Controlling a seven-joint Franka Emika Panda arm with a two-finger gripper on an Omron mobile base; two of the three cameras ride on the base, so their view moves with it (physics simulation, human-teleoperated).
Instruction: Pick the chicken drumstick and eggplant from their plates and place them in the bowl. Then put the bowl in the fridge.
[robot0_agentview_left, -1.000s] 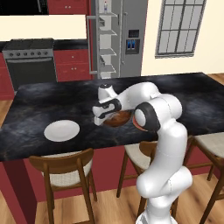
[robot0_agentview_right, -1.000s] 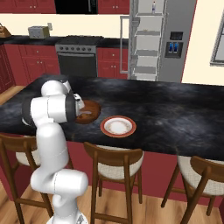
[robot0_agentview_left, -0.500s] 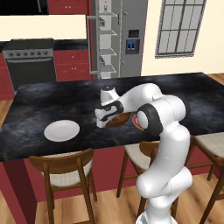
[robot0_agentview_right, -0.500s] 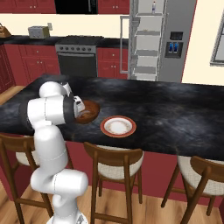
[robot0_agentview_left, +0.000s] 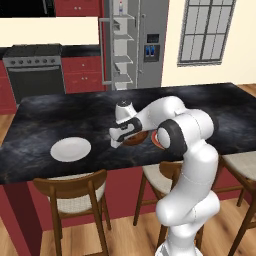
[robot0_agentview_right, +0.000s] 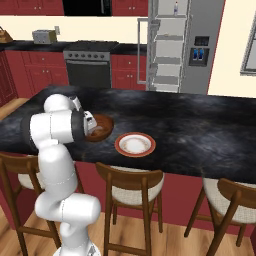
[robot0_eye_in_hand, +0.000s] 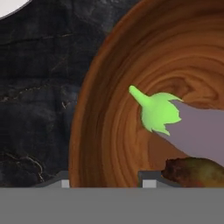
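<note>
The brown wooden bowl (robot0_eye_in_hand: 109, 113) stands on the dark island counter (robot0_agentview_left: 60, 120), also seen as the bowl (robot0_agentview_right: 102, 126). In it lie the purple eggplant (robot0_eye_in_hand: 201, 131) with its green cap and, beside it, the reddish-brown chicken drumstick (robot0_eye_in_hand: 197, 173). My gripper (robot0_eye_in_hand: 107, 183) points down over the bowl's near-left rim, one fingertip outside the wall and one inside, shut on the rim. The hand shows as the gripper (robot0_agentview_left: 116, 142) at the bowl's left side. The white plate (robot0_agentview_left: 71, 149) and the orange-rimmed plate (robot0_agentview_right: 119, 145) are bare.
The grey fridge (robot0_agentview_left: 150, 45) stands behind the island with its left door open and white shelves showing. A steel oven range (robot0_agentview_left: 35, 70) is to its left. Wooden stools (robot0_agentview_left: 75, 195) line the island's front edge.
The jaws have narrowed from wide open onto the bowl's rim. The hand has stayed at the bowl's left side, and the bowl has shifted and tipped a little.
</note>
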